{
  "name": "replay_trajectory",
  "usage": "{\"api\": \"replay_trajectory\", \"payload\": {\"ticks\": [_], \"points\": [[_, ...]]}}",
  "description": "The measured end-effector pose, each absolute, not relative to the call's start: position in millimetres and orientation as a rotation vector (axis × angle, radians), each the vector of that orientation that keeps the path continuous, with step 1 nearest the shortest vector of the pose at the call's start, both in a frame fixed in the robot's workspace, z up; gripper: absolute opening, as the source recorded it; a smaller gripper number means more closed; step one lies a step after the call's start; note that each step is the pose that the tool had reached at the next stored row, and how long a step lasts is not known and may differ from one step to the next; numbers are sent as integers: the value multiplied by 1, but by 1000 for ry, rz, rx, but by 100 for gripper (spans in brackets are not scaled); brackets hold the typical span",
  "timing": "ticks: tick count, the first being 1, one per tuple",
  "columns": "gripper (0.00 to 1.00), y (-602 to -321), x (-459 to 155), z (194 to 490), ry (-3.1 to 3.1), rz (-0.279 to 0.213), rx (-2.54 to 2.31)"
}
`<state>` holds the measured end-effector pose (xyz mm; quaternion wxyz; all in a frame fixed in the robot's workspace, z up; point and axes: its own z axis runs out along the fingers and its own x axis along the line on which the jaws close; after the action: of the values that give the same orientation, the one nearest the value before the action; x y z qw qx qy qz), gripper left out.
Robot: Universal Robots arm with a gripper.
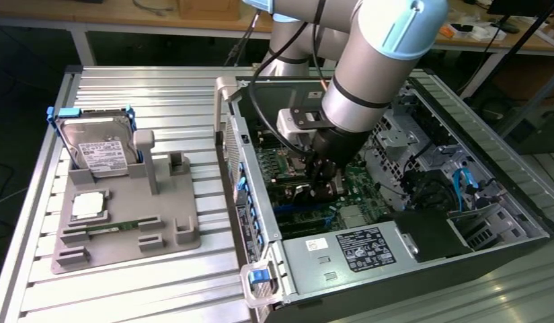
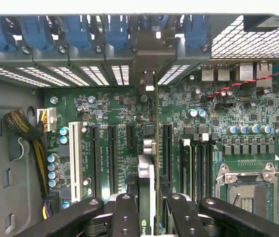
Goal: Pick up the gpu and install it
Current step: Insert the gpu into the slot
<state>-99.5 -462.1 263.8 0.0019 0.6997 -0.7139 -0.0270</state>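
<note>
Black and thin, seen edge-on, the gpu (image 2: 147, 197) stands upright between our fingers (image 2: 125, 217), which clamp it from both sides over the green motherboard (image 2: 105, 113). Its silvery bracket end reaches toward the slotted rear wall of the open computer case (image 1: 259, 168). In the exterior view our gripper (image 1: 322, 182) is down inside that case. A white label (image 1: 360, 245) sits on the power supply; its writing is unreadable. On the worktop (image 1: 124, 289), a grey fixture (image 1: 183, 239) holds a silver hard drive (image 1: 97, 151).

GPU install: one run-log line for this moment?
held: gpu | pincer: shut on gpu | position: inside computer case, edge-on over motherboard slots | seated: cannot tell
</note>
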Motion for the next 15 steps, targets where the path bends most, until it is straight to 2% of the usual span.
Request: {"api": "replay_trajectory", "payload": {"ticks": [15], "points": [[27, -462, -103, 264, -2241, -84, 2196]]}}
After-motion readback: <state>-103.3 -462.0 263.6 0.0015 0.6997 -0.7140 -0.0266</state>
